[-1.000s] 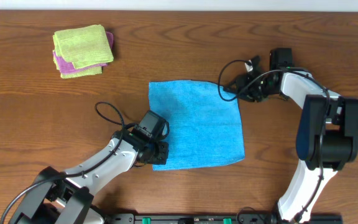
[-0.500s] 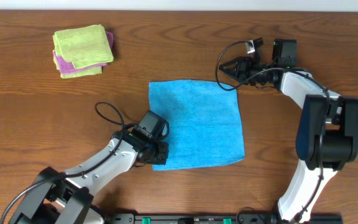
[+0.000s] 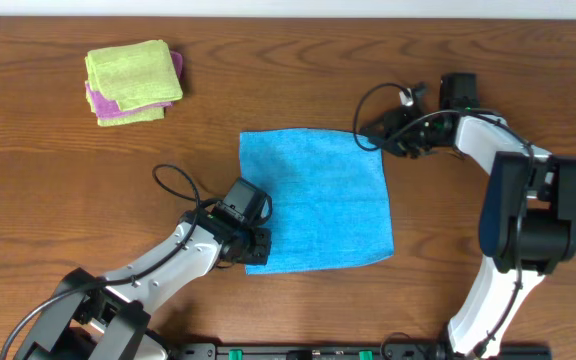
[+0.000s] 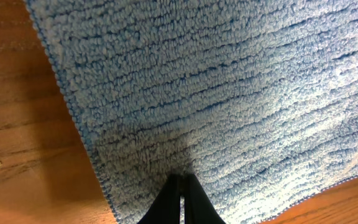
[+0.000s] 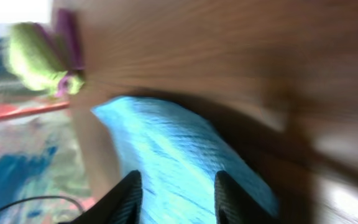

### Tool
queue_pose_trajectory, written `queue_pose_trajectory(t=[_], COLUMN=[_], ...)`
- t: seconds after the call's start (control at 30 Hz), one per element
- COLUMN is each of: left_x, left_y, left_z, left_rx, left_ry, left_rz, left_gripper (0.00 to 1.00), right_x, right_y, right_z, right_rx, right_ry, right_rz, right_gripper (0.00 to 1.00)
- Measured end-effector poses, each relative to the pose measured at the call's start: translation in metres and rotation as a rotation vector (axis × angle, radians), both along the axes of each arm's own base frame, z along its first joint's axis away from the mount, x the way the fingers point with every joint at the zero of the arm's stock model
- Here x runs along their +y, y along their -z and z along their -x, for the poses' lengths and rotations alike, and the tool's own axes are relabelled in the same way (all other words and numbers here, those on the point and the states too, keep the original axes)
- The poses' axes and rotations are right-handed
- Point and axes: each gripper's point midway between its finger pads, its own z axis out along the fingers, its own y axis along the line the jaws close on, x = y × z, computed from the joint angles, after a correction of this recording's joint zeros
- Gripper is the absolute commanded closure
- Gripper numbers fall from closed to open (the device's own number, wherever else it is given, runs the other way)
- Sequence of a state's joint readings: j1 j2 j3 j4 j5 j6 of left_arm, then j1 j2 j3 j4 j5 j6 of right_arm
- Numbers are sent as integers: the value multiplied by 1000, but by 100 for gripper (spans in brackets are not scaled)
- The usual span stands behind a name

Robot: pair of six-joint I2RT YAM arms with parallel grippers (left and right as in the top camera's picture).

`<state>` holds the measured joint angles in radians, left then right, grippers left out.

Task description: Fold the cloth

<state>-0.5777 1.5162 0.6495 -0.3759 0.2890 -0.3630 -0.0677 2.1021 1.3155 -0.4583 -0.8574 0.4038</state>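
Overhead: left gripper [image 3: 259, 247] closed atop cloth [image 3: 318, 195] corner, right gripper [image 3: 372, 135] parted at far corner.

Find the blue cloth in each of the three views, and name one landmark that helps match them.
Overhead: the cloth lies flat near the centre of the picture.
Left wrist: the cloth fills most of the picture; its edge runs down the left.
Right wrist: blurred, the cloth sits lower centre.
Shared landmark: the brown wooden table, which borders the cloth in all three.
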Motion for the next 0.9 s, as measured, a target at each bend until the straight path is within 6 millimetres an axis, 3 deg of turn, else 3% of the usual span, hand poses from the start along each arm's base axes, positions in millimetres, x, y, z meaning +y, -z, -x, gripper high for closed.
queue_pose_trajectory(t=[0.13, 0.3, 0.47, 0.63, 0.8, 0.9], left_x=[0, 0, -1, -1, -1, -1], left_y=[0, 0, 0, 0, 0, 0], left_z=[0, 0, 0, 0, 0, 0], left_rx=[0, -1, 0, 0, 0, 2], left_ry=[0, 0, 1, 1, 1, 2], left_rz=[0, 0, 4, 4, 5, 8], left_gripper=[94, 94, 94, 94, 94, 94], right_x=[-29, -62, -65, -61, -57, -57], right_y=[2, -29, -46, -37, -1, 2], right_z=[5, 19, 41, 51, 78, 80], right_rx=[3, -50, -65, -72, -56, -90], right_ry=[26, 20, -56, -99, -120, -120], right_rz=[94, 190, 242, 244, 246, 256], right_gripper=[54, 49, 47, 44, 34, 32])
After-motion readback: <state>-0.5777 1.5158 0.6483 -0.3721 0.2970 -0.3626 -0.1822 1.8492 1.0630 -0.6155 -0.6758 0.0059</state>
